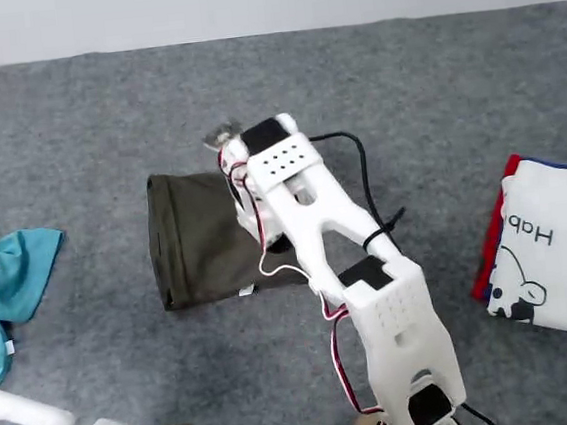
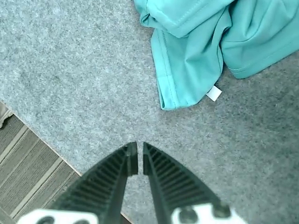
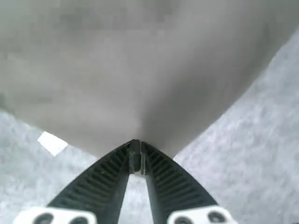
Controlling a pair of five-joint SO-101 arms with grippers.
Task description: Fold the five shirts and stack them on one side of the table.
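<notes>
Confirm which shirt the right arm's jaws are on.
The dark olive shirt mid-table; the jaws are shut empty over its edge. The teal shirt lies crumpled apart, and the white printed shirt tops the stack.

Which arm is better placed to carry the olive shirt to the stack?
Right. The right gripper is shut empty over the olive shirt, nearer the stack. The left gripper hangs over bare mat by the teal shirt.
</notes>
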